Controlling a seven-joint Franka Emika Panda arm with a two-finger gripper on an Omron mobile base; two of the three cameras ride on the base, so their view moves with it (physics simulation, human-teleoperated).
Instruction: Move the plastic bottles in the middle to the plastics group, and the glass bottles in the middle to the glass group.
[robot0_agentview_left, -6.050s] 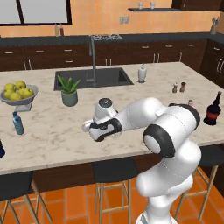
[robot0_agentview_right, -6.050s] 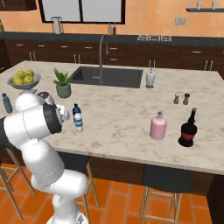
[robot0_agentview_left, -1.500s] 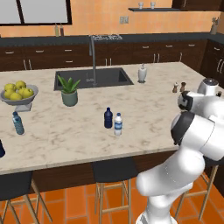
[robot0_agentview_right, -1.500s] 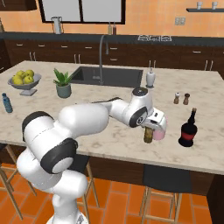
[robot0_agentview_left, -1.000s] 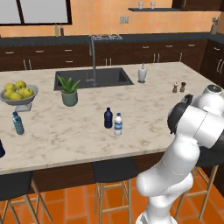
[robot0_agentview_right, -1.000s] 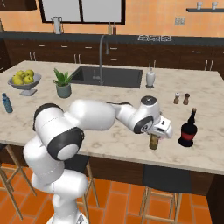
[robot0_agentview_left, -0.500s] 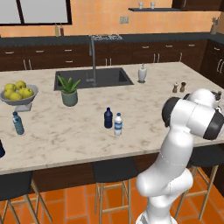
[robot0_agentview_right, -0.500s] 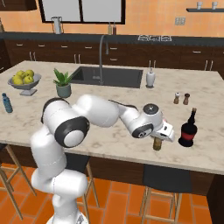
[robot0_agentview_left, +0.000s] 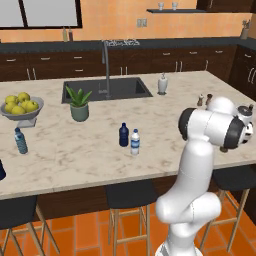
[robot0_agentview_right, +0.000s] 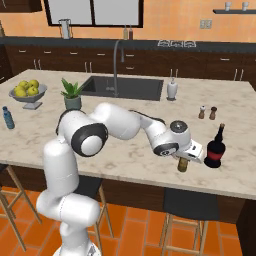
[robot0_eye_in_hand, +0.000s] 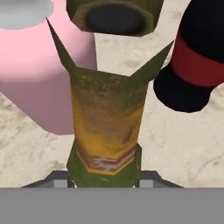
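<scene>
The claw (robot0_agentview_right: 186, 159) grips the brown glass bottle (robot0_agentview_right: 183, 164) low over the worktop (robot0_agentview_right: 130, 150), squeezed between the pink bottle (robot0_eye_in_hand: 39, 74) and black bottle (robot0_agentview_right: 216, 147), so it might bump one over.

- A pale marble island counter (robot0_agentview_left: 90, 165) with a dark inset sink (robot0_agentview_left: 107, 89) carries everything.
- On it: a fruit bowl (robot0_agentview_left: 20, 107), a potted plant (robot0_agentview_left: 79, 105), a teal water bottle (robot0_agentview_left: 20, 141), a navy bottle (robot0_agentview_left: 123, 135) just beside a blue-capped clear bottle (robot0_agentview_left: 135, 142).
- Toward the far side: a soap dispenser (robot0_agentview_right: 172, 89) and two shakers (robot0_agentview_right: 207, 112).
- Near the front edge: a dark red-labelled bottle (robot0_agentview_right: 216, 148), a pink bottle (robot0_eye_in_hand: 39, 74), an olive-brown bottle (robot0_agentview_right: 183, 164).
</scene>
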